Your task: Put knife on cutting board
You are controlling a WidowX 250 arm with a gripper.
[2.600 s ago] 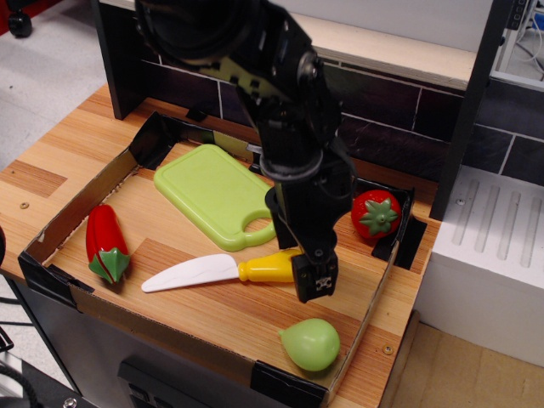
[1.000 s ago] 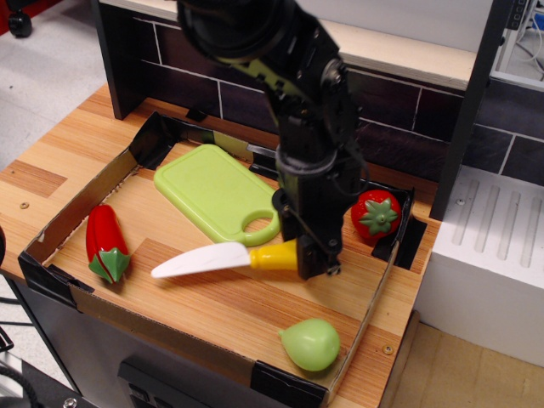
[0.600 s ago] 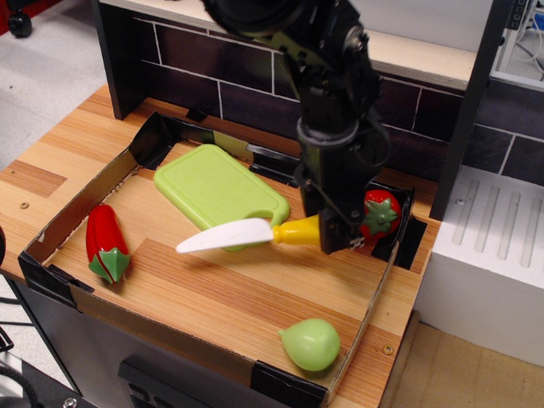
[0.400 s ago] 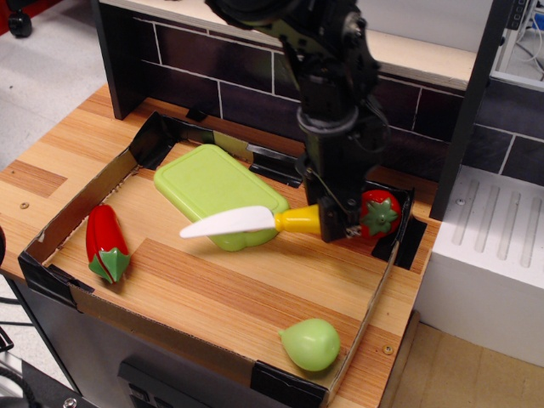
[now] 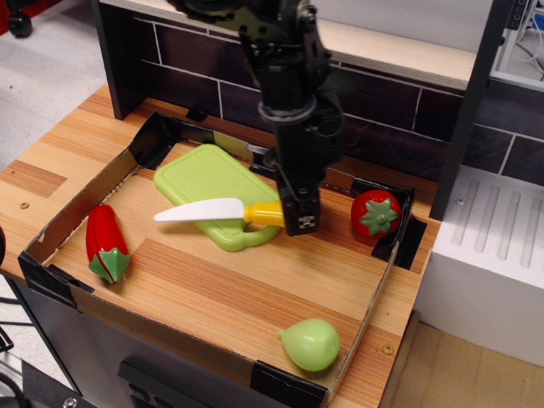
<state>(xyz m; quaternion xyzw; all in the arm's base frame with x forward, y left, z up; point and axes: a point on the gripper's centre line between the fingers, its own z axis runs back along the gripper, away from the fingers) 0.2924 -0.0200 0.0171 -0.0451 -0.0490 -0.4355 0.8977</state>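
Pincer [image 5: 299,219] first: you can see it pointing almost straight down, clamped on the yellow handle end of the knife [image 5: 212,211]. Your arm's black body comes in from the top of the view, leans a little toward the right on the way down, and ends in a narrow vertical wrist just above the near right corner of the cutting board [image 5: 212,191]. You hold the knife roughly level, white blade reaching out to the left of the pincer, tip aimed toward the left wall of the tray [image 5: 81,202]. From this angle the blade lies across the front edge of the cutting board, and a soft shadow sits under it on the green plastic; you cannot tell whether the blade touches the board or hangs just above it. The board's handle-hole corner is mostly hidden behind the handle and the pincer.

Around you on the wooden surface [image 5: 238,289] inside the tray: a red pepper [image 5: 104,242] near the left wall, well apart from the knife tip; a red strawberry [image 5: 375,215] just to the right of the pincer; a round green fruit [image 5: 310,343] near the front right corner
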